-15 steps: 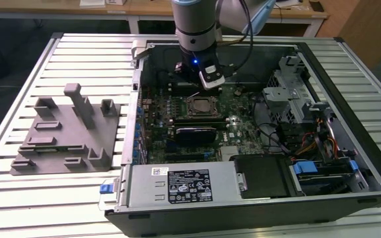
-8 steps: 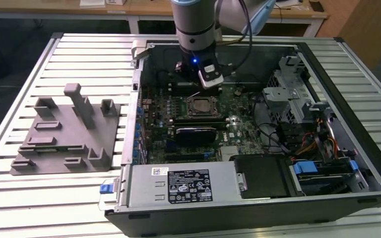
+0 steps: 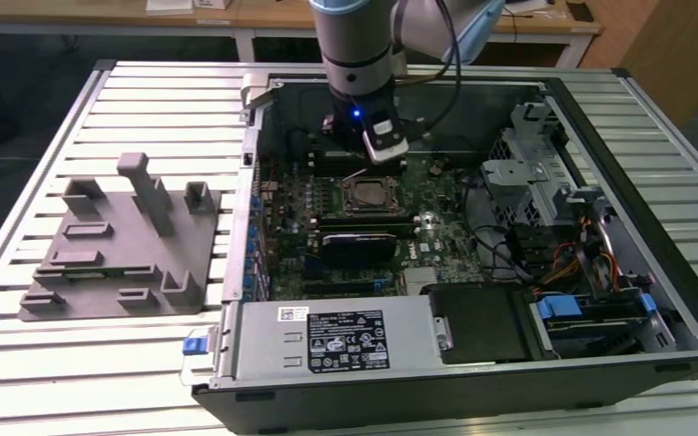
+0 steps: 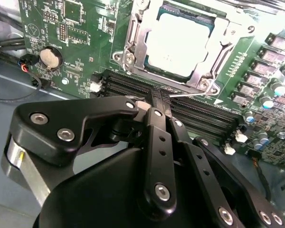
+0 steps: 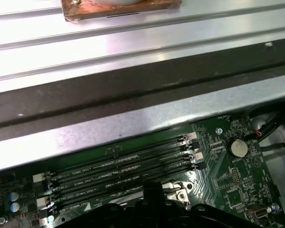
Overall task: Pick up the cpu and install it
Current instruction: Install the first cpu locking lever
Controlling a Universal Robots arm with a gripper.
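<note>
An open computer case [image 3: 640, 182] lies on a slatted table [image 3: 106, 363], holding a green motherboard [image 3: 446, 204]. Beside the case stands a grey plastic fixture [image 3: 119, 245]. On the motherboard, the socket [image 4: 133, 47] holds the cpu [image 4: 180, 45], its silver top showing inside the metal frame. Just beside the socket, above the memory slots [image 4: 199, 114], the gripper [image 4: 159, 102] hangs with its fingers pressed together, holding nothing.

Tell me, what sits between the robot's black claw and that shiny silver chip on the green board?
In the second wrist view, a row of long black memory slots runs between the gripper and the cpu in its metal socket frame.
</note>
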